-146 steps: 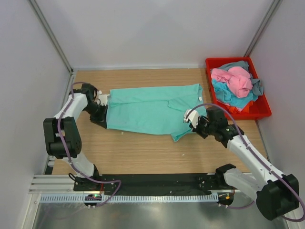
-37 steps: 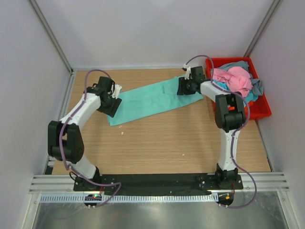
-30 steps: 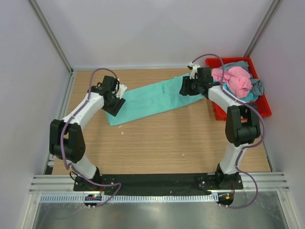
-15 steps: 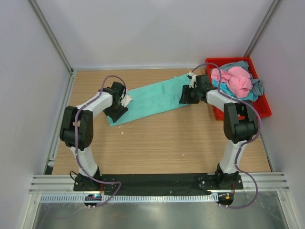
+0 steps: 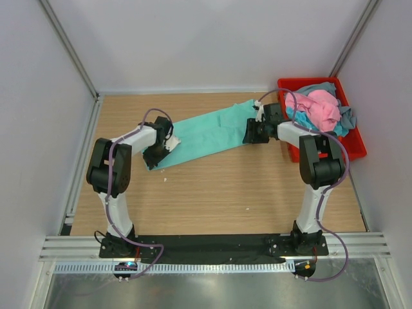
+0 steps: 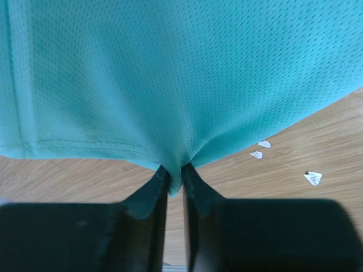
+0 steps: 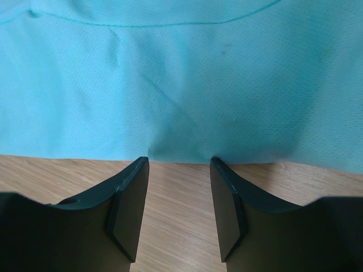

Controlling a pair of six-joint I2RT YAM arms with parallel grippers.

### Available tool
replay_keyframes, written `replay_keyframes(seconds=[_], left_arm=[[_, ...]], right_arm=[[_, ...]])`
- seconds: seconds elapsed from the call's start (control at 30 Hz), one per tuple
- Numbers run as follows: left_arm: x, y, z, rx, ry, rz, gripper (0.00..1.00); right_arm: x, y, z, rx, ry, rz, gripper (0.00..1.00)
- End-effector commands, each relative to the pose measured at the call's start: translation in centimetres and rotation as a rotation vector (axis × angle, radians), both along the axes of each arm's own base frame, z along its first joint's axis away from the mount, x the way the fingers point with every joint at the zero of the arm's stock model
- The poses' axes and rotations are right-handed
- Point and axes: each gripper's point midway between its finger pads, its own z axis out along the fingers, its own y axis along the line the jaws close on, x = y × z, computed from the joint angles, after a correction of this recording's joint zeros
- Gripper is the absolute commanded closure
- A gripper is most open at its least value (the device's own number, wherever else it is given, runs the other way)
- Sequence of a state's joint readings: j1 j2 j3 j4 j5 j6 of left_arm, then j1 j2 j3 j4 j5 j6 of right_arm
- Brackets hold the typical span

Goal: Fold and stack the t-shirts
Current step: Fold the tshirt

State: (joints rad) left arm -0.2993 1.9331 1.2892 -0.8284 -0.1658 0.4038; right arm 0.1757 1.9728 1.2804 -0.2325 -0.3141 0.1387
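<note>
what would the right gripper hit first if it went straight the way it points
The teal shirt: its edge lies right ahead of the open right gripper, low over the table. Whether the tips already touch the cloth is unclear.

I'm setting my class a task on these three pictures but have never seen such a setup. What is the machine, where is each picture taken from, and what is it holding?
Two robot arms are bolted at the near edge of a wooden table. The wide picture looks down from above and behind them; each close-up comes from a wrist camera and shows that arm's own black fingers. A teal shirt lies on the table as a long strip. The left gripper pinches one end's edge; the right gripper is open at the other end, holding nothing. A red bin on the right holds more shirts.
</note>
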Motion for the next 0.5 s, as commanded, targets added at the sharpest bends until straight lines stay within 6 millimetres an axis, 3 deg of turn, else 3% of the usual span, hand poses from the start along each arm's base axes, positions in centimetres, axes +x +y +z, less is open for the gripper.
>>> replay_keyframes(seconds=[0.0, 0.1, 0.23, 0.47], left_arm=[[-2.0, -0.2, -0.5, -0.011, 0.090, 0.000, 0.88], [-3.8, -0.7, -0.3, -0.041, 0.138, -0.001, 1.00], [-6.7, -1.8, 0.1, -0.048, 0.203, -0.040, 1.00], [-11.1, -6.0, 1.7, -0.018, 0.232, -0.201, 1.00]], right_arm=[[1.5, -0.4, 0.9, -0.020, -0.033, -0.029, 0.47], [2.0, -0.9, 0.1, -0.054, -0.014, -0.034, 0.47], [3.1, -0.8, -2.0, -0.068, 0.027, -0.032, 0.47], [7.3, 0.8, -2.3, -0.040, 0.011, -0.026, 0.47]])
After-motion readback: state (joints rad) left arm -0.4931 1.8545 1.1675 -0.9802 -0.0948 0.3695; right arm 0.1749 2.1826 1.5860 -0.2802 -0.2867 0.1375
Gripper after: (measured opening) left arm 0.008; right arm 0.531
